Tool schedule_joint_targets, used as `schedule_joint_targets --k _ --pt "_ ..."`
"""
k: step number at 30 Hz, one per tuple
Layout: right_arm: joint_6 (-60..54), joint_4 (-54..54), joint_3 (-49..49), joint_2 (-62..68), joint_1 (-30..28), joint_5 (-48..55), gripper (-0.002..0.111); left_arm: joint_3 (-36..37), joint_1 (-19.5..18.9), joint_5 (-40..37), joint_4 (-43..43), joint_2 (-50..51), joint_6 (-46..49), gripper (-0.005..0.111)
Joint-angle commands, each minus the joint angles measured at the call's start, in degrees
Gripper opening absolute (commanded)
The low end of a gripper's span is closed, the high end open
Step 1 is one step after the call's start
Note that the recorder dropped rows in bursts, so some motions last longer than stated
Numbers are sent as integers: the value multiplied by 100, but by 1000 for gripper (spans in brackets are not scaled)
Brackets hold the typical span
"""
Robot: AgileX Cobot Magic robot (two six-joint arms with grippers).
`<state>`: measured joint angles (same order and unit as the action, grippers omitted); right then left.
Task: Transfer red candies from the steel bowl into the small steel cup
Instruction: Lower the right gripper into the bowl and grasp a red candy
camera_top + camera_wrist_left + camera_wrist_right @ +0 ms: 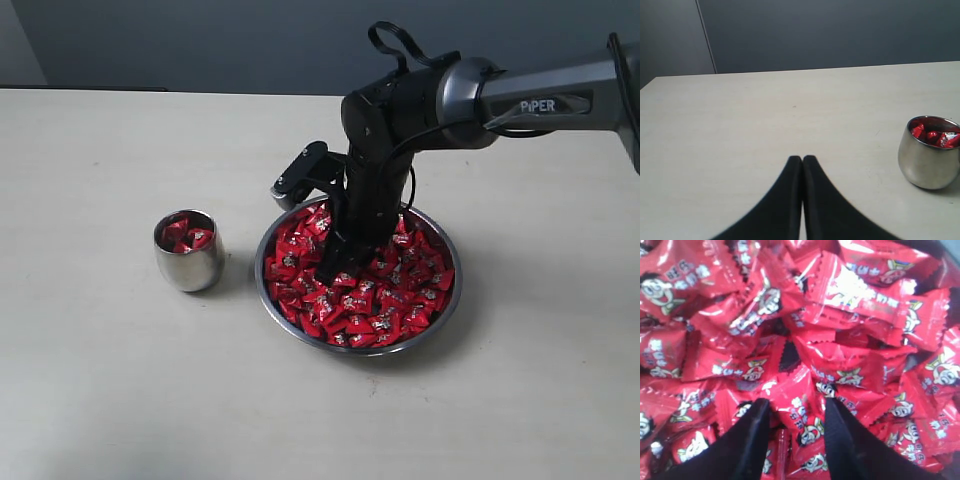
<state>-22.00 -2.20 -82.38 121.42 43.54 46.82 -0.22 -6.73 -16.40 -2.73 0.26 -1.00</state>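
The steel bowl (452,300) sits right of the table's centre, heaped with red candies (385,305). My right gripper (340,265) points down into the left part of the heap. In the right wrist view it (795,405) stands open, its black fingers (747,440) pressed in among the wrappers with one candy (802,422) lying between them. The small steel cup (190,262) stands upright left of the bowl with a few red candies (187,234) inside. My left gripper (802,159) is shut and empty over bare table, and the cup (927,165) is off to one side of it.
The cream table (100,380) stretches around bowl and cup, with a dark wall (200,40) behind its far edge. The right arm (540,100) reaches in from the right above the bowl. The left arm does not show in the exterior view.
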Motion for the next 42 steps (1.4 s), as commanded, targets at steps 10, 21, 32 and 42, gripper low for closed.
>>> schedule_joint_targets --k 10,21,32,42 --pt "0 -230 -22 14 -7 -172 36 22 -3 11 16 -26 -11 0" --pt "0 -261 -22 27 -7 -229 36 22 -3 11 16 -26 -11 0" --pt "146 -261 -22 274 -7 -66 36 22 -3 11 16 -26 -11 0" --pt "146 -261 -22 287 -7 4 36 22 -3 11 16 -26 -11 0"
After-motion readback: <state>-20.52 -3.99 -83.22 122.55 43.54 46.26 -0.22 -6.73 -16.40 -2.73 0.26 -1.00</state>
